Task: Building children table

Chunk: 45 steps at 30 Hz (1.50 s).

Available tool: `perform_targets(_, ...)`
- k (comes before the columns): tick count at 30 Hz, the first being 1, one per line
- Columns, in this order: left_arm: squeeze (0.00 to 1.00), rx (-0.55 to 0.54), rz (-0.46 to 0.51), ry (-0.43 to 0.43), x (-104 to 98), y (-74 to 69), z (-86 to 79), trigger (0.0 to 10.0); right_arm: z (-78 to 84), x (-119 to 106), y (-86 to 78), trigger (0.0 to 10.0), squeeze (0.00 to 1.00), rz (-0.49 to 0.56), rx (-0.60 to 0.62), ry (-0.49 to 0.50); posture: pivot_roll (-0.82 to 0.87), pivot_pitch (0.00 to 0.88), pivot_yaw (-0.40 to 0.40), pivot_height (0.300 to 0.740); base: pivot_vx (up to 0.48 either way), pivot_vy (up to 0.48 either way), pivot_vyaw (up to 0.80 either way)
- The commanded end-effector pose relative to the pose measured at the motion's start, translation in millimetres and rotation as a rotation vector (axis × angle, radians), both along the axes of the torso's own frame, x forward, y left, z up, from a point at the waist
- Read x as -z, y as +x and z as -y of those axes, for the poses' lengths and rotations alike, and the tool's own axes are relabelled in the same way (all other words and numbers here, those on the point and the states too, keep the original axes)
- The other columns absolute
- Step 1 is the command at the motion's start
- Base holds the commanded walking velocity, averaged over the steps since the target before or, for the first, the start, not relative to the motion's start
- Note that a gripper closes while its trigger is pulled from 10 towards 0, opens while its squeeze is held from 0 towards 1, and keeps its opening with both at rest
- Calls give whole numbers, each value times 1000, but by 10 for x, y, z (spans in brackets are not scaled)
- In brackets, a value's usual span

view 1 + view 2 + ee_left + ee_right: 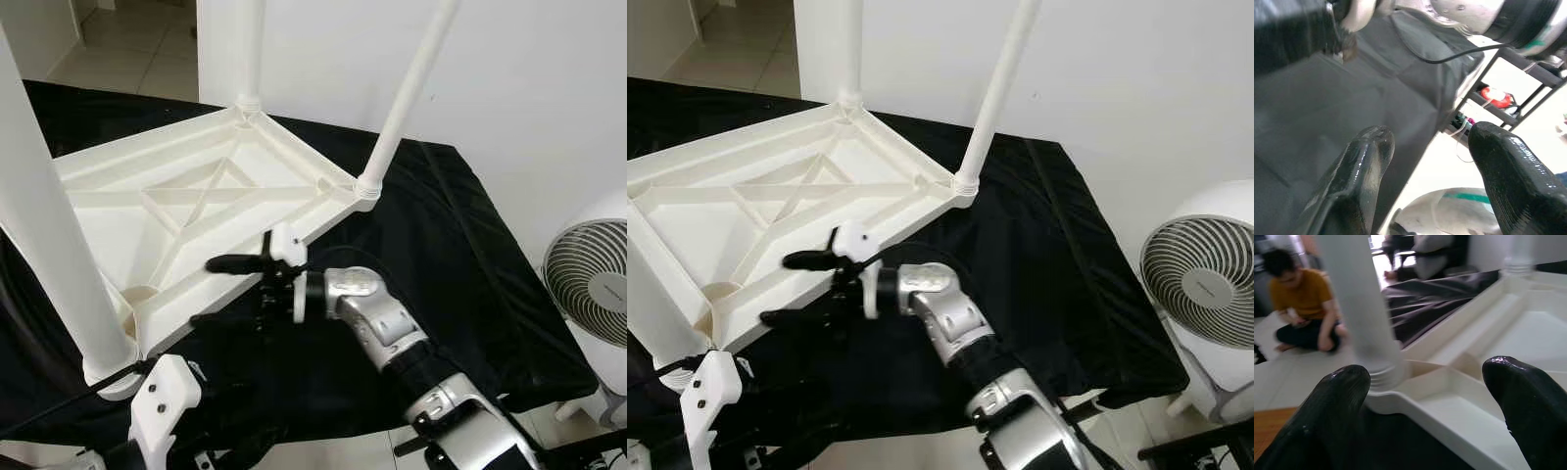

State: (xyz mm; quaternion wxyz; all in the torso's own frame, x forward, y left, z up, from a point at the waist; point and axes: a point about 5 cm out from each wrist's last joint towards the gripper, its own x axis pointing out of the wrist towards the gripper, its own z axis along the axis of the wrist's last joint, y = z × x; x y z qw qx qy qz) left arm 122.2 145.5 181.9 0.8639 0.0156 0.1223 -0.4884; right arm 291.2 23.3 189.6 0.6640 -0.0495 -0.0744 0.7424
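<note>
- While the head camera is looking down, we are seeing the white plastic table (196,196) lying upside down on a black cloth (451,274), its ribbed underside facing up and three legs standing up out of corner sockets: the near leg (44,235), the far leg (253,49) and the slanted right-corner leg (407,98).
- We are noting a white fan (1205,284) on the floor at the robot's right, beside the cloth-covered surface.
- We are finding in the right wrist view what the head views are not giving: a person (1303,308) in an orange top sitting on the floor beyond the table, out of focus.
- The left wrist view is adding a black frame with a red object (1496,95) under the cloth's edge; it is too blurred for us to name.
- The right arm is reaching forward and to the robot's left, elbow bent, wrist roughly level; the right gripper (227,292) is hovering at the table's near edge, fingers spread wide, side by side, gripping nothing.
- Along those fingers, a leg's threaded base and its corner socket are sitting between the two tips, just beyond them; we cannot tell contact.
- The left gripper (1430,156) is hanging low beside the near corner, over cloth, its fingers parted and empty.
</note>
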Motion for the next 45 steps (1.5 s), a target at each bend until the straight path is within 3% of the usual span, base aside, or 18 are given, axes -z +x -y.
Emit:
perform_targets(1,0,197,-15,-58,-64,-131,57,10000,-46,37,-58,10000,0,-18,-71,-19,243,149,-171,740,0,0,0)
perform_targets(9,0,223,-48,-77,-72,-168,61,10000,-231,60,-167,10000,0,-22,-176,-27,260,161,-174,740,0,0,0)
perform_targets(11,0,235,-55,-82,-89,-173,58,10000,-354,46,-222,10000,0,-15,-228,-20,270,168,-174,740,0,0,0)
perform_targets(19,0,245,-56,-96,-129,-187,39,10000,-498,17,-263,10000,0,-15,-260,-8,279,171,-174,740,0,0,0)
perform_targets(28,0,252,-58,-124,-194,-184,55,10000,-849,-61,-419,10000,0,-39,-330,42,317,187,-186,740,0,0,0)
perform_targets(37,0,248,-87,-99,-206,-196,29,10000,-933,-95,-468,10000,0,-35,-385,49,322,191,-189,740,0,0,0)
perform_targets(45,0,144,-75,-21,-192,-146,-57,10000,-741,-134,-256,10000,0,-13,-265,83,296,186,-180,740,0,0,0)
